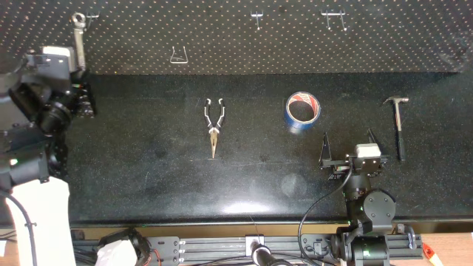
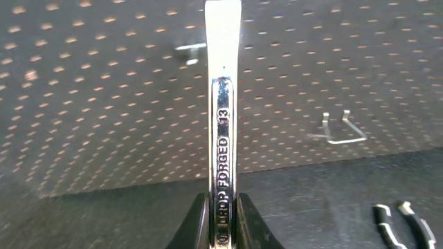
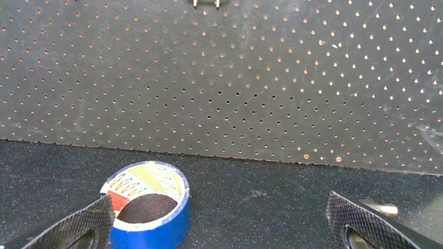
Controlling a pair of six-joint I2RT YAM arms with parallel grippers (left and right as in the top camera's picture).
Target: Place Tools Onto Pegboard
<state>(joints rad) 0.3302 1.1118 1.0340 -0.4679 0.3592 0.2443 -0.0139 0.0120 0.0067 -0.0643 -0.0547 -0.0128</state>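
Left gripper [image 2: 223,218] clamps wrench [image 2: 223,117] upright against pegboard [image 2: 104,104] at worktop's back-left corner, likely for hooking; right gripper [image 3: 220,207] released.

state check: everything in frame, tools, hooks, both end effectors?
left end effector: shut on the wrench
wrench: upright against the pegboard
right end effector: open, empty
pliers: flat on the table, handles slightly apart
tape roll: flat on the table, hole up
hammer: flat on the table, head toward the pegboard
wire hook: empty
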